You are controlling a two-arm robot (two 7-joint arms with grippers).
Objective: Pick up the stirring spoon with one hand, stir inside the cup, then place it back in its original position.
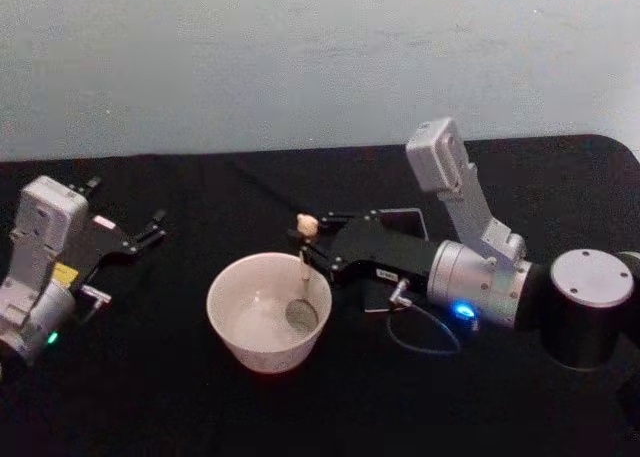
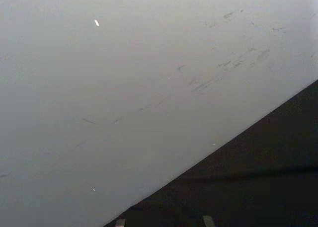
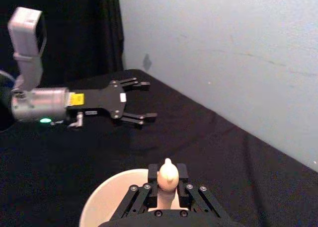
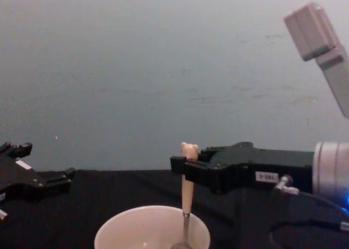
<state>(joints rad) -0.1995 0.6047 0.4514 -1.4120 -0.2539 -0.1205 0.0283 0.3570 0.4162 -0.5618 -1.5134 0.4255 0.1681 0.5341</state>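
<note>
- The dark grey square box-like holder stands at 2 o'clock of the cup, and the right arm's black body crosses in front of it and hides most of it.
- A thin grey cable loop lies on the cloth under that arm, at 3 o'clock of the cup.
- The right gripper reaches in from 3 o'clock, its jaws clamped on the beige handle of the bear-topped stirring spoon.
- The spoon stands nearly upright, with its shiny bowl down inside the wide cream-white round cup.
- The left gripper sits at 9 o'clock, well apart from the cup, jaws spread wide and holding nothing.
- The counter is draped in black cloth.
- A plain pale grey-blue wall, lightly scuffed, rises at 12 o'clock.
</note>
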